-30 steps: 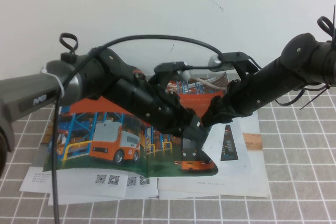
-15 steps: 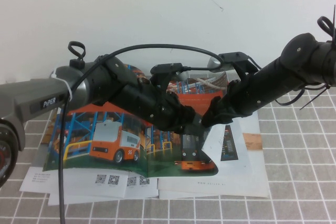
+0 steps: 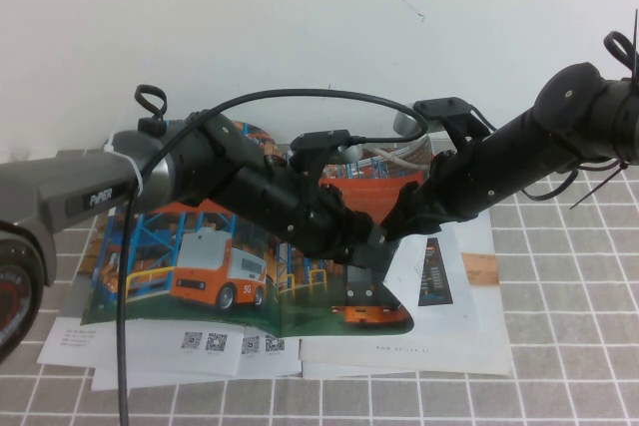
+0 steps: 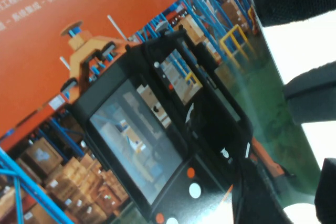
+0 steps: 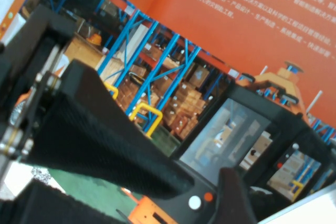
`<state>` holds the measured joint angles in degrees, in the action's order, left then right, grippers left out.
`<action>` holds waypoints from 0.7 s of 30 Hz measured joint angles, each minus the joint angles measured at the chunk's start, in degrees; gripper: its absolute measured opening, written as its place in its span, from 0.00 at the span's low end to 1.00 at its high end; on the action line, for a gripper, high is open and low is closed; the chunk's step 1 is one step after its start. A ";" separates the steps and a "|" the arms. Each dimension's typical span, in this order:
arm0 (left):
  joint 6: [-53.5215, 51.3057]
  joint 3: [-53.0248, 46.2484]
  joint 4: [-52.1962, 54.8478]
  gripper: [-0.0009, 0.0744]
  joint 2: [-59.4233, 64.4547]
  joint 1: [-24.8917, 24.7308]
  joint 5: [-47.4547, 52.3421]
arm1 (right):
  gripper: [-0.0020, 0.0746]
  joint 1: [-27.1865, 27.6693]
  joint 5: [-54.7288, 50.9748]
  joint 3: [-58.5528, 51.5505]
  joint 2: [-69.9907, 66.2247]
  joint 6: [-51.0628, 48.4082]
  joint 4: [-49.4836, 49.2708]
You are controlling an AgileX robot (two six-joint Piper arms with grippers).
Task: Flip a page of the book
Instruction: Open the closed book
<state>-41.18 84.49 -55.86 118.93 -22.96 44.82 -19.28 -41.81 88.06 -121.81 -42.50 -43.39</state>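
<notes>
high view: left claw (image 3: 371, 242) meets right claw (image 3: 397, 224) over page (image 3: 374, 291)

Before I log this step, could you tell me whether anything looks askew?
The page with the forklift stands curled up off the book instead of lying flat, with left gripper and right gripper both open beside it. Plainer booklets jut out unevenly underneath.

Book's (image 3: 250, 286) spine partly hidden beneath left arm

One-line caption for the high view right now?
Left gripper and right gripper meet over the forklift page of the open magazine, jaws open.
</notes>
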 joint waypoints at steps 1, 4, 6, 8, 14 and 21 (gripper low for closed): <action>0.00 0.00 0.00 0.34 0.00 0.00 0.00 | 0.56 0.00 0.00 0.00 0.00 0.00 0.00; 0.00 0.00 0.00 0.34 0.00 0.00 0.13 | 0.56 0.00 0.00 0.00 0.00 0.00 -0.03; -0.14 0.00 0.00 0.34 0.00 0.00 0.21 | 0.56 0.00 0.00 0.00 0.00 0.00 -0.03; -0.14 0.00 -0.62 0.34 0.00 0.00 0.21 | 0.56 0.00 0.00 0.00 0.00 0.00 -0.03; -0.48 0.00 -4.36 0.34 0.00 0.00 0.21 | 0.56 0.00 0.22 0.00 0.00 -0.09 -0.13; -1.19 0.00 -4.87 0.34 0.00 0.00 0.21 | 0.56 0.00 0.22 0.00 0.00 -0.09 -0.13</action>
<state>-42.37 84.49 -60.72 118.93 -22.96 45.03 -19.28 -41.59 88.06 -121.81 -42.59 -43.52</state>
